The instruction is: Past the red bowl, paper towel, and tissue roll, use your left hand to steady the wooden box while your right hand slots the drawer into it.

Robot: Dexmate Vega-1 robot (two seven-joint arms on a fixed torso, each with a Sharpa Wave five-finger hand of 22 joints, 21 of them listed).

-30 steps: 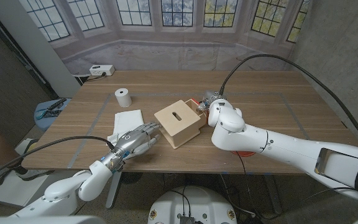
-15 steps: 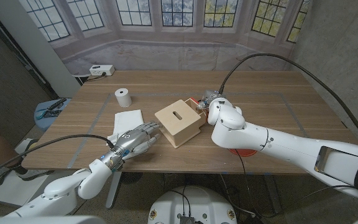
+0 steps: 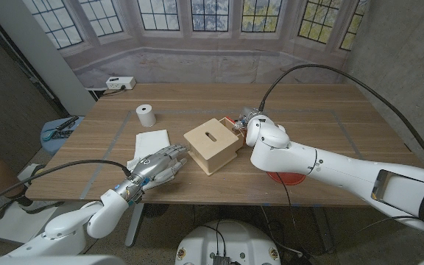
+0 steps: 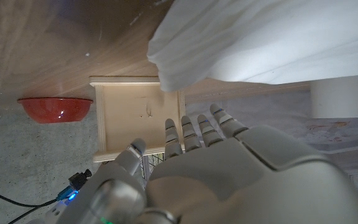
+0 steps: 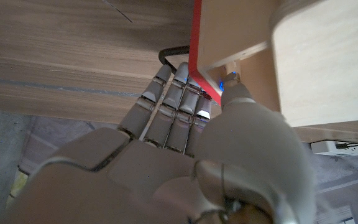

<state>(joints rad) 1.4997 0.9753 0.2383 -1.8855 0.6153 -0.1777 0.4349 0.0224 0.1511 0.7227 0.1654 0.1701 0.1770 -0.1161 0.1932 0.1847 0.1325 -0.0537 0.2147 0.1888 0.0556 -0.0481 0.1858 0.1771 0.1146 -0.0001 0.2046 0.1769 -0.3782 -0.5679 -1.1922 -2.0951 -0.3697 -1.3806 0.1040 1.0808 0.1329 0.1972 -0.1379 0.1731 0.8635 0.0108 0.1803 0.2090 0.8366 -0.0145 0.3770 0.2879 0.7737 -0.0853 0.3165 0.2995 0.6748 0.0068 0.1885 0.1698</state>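
Wooden table under bay windows: drawer going into the pale wooden box.
Right hand clasps the red-edged plywood drawer; left hand, fingers apart and empty, should brace the box first.

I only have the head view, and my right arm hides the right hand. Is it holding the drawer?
Observer: Yes. In the right wrist view the right hand pinches the plywood drawer with the red front between thumb and fingers, right beside the light wooden box.
Operator: Is the left hand steadying that box?
Observer: In the left wrist view the left hand holds nothing. Its fingers are spread and point at a plain side panel of the box. I cannot tell whether the fingertips touch it.
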